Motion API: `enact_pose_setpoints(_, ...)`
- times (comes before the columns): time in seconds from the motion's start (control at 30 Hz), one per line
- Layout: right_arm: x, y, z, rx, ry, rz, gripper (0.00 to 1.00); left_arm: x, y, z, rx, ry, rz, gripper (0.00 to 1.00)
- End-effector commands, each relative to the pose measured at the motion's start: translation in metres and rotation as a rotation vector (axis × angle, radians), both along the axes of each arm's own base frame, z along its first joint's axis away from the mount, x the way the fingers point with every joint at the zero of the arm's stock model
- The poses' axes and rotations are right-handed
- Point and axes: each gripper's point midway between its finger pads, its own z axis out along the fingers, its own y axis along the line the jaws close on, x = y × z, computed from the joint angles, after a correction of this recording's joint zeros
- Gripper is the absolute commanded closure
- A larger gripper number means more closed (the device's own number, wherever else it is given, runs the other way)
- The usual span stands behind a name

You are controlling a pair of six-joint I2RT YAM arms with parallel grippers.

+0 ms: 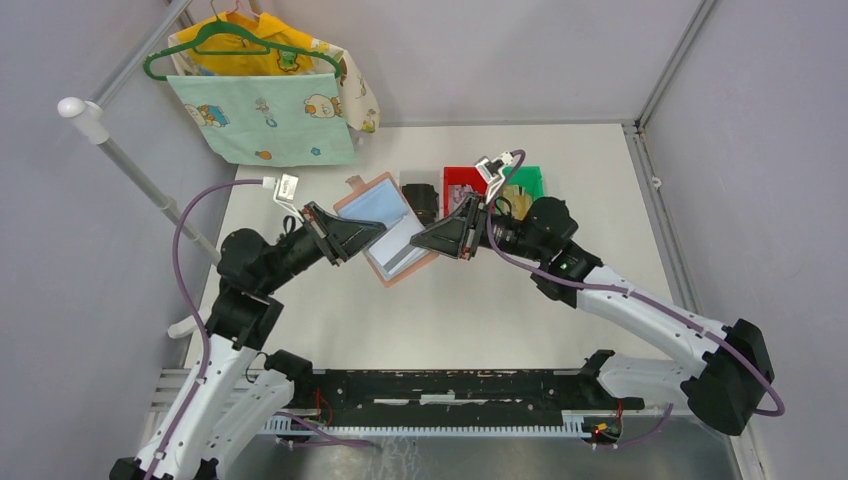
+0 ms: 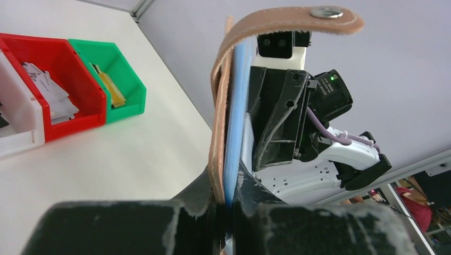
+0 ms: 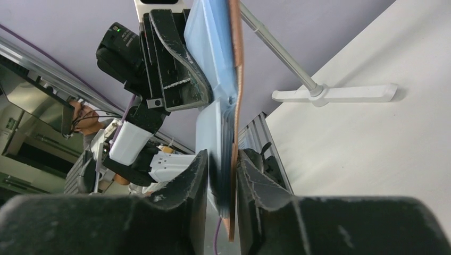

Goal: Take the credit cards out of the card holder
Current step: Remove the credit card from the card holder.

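The card holder (image 1: 385,215), pinkish-tan outside with blue-grey sleeves inside, hangs open above the middle of the table between both arms. My left gripper (image 1: 372,232) is shut on its left edge; in the left wrist view the fingers (image 2: 226,199) pinch the tan cover (image 2: 218,133) and the blue sleeves, and the closure tab (image 2: 298,18) curls over the top. My right gripper (image 1: 425,240) straddles the lower right edge. Its jaws (image 3: 222,170) stand slightly open around the sleeves (image 3: 215,48) and cover. A pale credit card (image 1: 400,255) shows in the lower half.
Behind the card holder stand a black blocky item (image 1: 420,195), a red bin (image 1: 463,185) with white pieces and a green bin (image 1: 528,180) with golden-tan items. Children's clothes on a green hanger (image 1: 265,90) hang from a white pole stand (image 1: 120,150) at the back left.
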Motion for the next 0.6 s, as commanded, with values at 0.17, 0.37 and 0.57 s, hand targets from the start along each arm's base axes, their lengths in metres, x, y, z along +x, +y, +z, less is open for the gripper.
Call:
enact_pose_setpoints(0.17,-0.028,-0.016,0.030,0.153,-0.131,0.068,0.62,-0.012,-0.001,0.037,-0.066,-0.081,-0.046,0.98)
enact_pose_setpoints(0.37,-0.043,-0.025,0.030,0.196,-0.164,0.106,0.63,-0.013,-0.001,0.040,-0.074,-0.079,-0.053,0.98)
enact_pose_setpoints(0.57,-0.044,-0.028,0.025,0.195,-0.171,0.093,0.66,-0.017,-0.003,0.046,-0.083,-0.085,-0.075,0.98)
